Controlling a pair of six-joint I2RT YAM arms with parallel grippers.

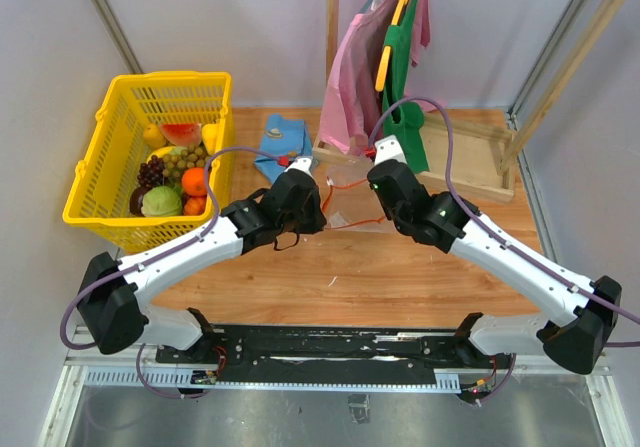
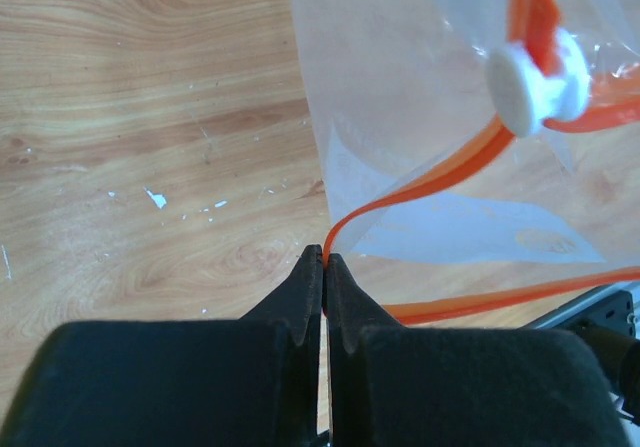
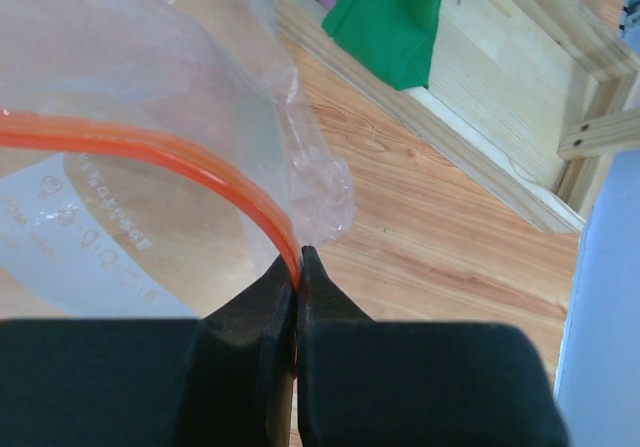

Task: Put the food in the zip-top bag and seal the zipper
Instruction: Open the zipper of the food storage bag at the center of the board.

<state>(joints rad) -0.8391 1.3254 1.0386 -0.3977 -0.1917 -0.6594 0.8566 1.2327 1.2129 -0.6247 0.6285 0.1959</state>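
Between the fingertips of our left gripper (image 2: 323,258) we are pinching the zipper (image 2: 440,169); our right gripper (image 3: 298,258) is clamping its other end, the zip-top bag (image 2: 400,67) is stretching between them, and the food (image 1: 172,172) is sitting in a yellow basket (image 1: 100,167) well beyond the left fingers.

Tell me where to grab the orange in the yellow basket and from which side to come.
Probably grip the orange across its round middle, coming straight down from above. It lies on top of the pile, and the yellow basket's tall walls block a side approach. Close clear of the green fruit beside it.
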